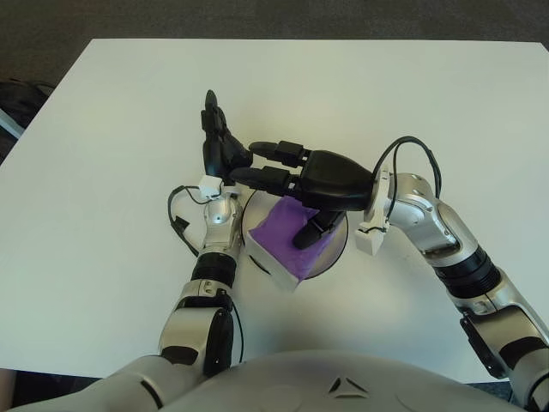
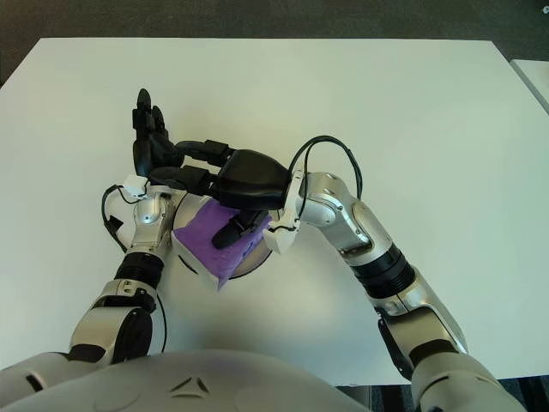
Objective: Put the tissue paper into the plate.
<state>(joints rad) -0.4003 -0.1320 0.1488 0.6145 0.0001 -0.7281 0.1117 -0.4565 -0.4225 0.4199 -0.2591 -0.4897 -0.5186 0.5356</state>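
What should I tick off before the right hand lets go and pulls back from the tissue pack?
1. Purple tissue pack over the plate: ok, though its near-left white end overhangs the rim.
2. Pack lying flat in the plate: cannot tell; it looks tilted, propped on the rim.
3. Right hand above the pack, one finger pointing down onto the purple face: ok.
4. Left hand apart from the pack, fingers up, showing beyond the plate's left side: ok.
5. Right hand's other fingers extended past the pack, holding nothing: ok.
6. Table right of the plate, for withdrawing: ok.
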